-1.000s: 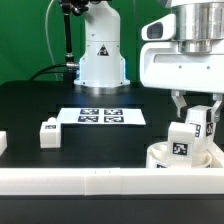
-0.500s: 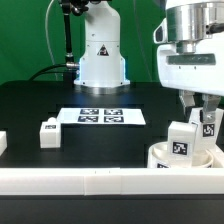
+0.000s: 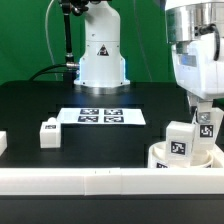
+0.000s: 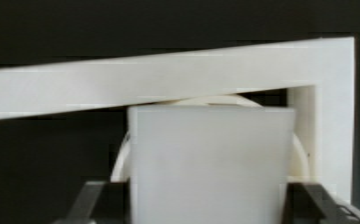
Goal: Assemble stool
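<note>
The round white seat (image 3: 168,158) lies at the exterior view's right, against the front rail. One tagged white leg (image 3: 180,140) stands upright on it. My gripper (image 3: 206,116) hangs just above the seat's right side, shut on a second tagged leg (image 3: 208,128). In the wrist view this held leg (image 4: 212,160) fills the space between my dark fingers (image 4: 99,203), and a sliver of the seat (image 4: 203,100) shows beyond it. A third loose leg (image 3: 47,132) sits on the black table at the left.
The marker board (image 3: 100,116) lies mid-table before the robot base (image 3: 102,55). A long white border rail (image 3: 90,181) runs along the front and turns a corner in the wrist view (image 4: 159,80). Another white part (image 3: 3,143) shows at the left edge.
My gripper has turned in place with the leg still gripped, and the leg still hangs over the seat's right side.
</note>
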Controlling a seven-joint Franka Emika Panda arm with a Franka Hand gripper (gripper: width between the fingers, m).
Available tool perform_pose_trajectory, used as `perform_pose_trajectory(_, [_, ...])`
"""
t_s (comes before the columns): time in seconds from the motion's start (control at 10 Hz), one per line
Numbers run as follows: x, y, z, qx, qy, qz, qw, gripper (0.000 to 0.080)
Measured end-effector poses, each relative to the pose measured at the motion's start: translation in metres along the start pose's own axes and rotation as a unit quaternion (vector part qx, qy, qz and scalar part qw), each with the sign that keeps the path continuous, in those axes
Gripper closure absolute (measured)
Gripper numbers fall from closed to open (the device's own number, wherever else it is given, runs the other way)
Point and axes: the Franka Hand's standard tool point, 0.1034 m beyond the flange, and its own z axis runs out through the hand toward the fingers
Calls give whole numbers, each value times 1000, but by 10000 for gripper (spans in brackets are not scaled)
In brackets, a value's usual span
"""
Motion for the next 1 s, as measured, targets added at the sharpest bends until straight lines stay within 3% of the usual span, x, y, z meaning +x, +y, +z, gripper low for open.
perform_pose_trajectory(0.1, [2,-2,0,18,-10,38,999,462])
perform_pose_trajectory(0.4, [-2,2,1,32,-35,219,975,462])
perform_pose_trajectory(0.7, [-3,1,2,32,-43,271,961,462])
perform_pose_trajectory(0.9, [-3,1,2,32,-43,257,965,462])
perform_pose_trajectory(1.0, [-3,0,1,33,-44,251,966,304])
